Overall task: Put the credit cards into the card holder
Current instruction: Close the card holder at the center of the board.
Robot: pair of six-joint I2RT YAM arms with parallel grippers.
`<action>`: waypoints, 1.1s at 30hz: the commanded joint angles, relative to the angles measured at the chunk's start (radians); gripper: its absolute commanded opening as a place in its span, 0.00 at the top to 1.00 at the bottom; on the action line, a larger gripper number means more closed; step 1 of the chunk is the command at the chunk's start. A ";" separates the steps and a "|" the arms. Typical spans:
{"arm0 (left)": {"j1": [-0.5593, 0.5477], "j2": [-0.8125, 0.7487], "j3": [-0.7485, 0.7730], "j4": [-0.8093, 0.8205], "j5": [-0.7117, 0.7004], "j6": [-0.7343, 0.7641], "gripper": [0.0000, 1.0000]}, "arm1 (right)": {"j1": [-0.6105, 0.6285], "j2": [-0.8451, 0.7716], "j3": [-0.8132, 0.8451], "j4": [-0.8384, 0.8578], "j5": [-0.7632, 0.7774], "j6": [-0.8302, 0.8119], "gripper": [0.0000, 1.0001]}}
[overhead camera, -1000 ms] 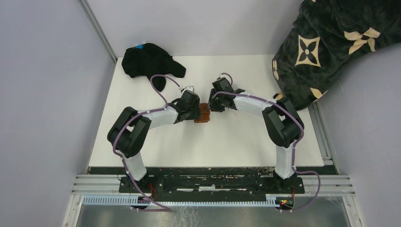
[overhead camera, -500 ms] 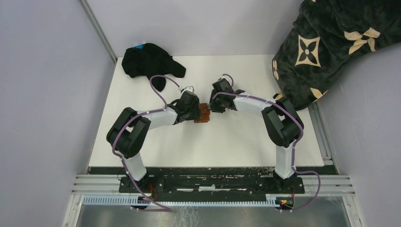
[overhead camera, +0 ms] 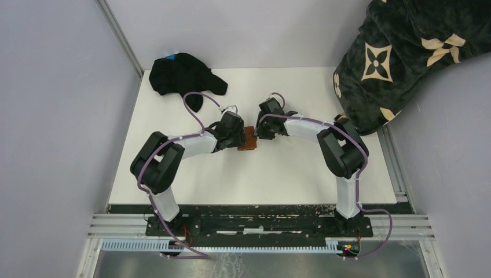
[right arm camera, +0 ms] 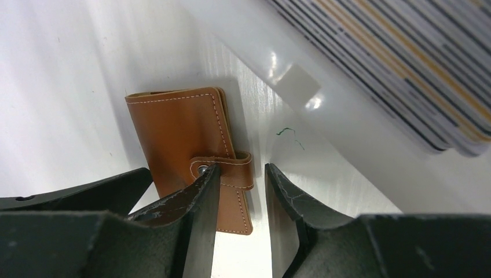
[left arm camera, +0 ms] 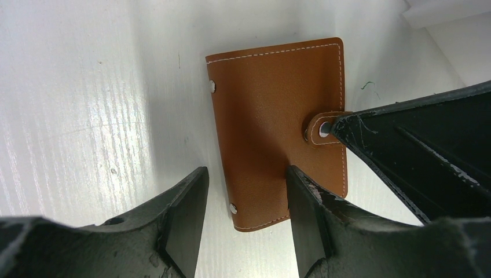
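Note:
The card holder [overhead camera: 250,139] is a closed brown leather wallet [left arm camera: 272,116] lying flat mid-table between both arms. My left gripper [left arm camera: 246,197] is open and low over its near corner, one finger [left arm camera: 307,214] over the leather and the other beside it. My right gripper [right arm camera: 242,185] is open astride the edge that carries the snap tab [right arm camera: 228,168], with one fingertip [right arm camera: 205,185] at the snap. The credit cards [right arm camera: 405,63] show as a stack of striped edges in a clear tray, top right of the right wrist view.
A black cloth [overhead camera: 182,75] lies at the back left. A dark patterned blanket [overhead camera: 405,52] hangs over the back right corner. The clear tray's wall [right arm camera: 324,116] stands close beside the wallet.
The right arm has come down slightly at the wallet's tab edge. The left arm and the wallet have stayed put.

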 commanded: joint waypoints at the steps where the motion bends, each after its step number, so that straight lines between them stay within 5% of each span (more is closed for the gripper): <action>1: 0.002 0.055 -0.045 -0.151 0.015 0.057 0.41 | 0.006 0.031 0.032 0.017 -0.013 0.013 0.59; 33: 0.061 0.059 -0.047 -0.145 0.011 0.073 0.40 | 0.003 0.057 0.087 -0.028 -0.142 -0.058 0.59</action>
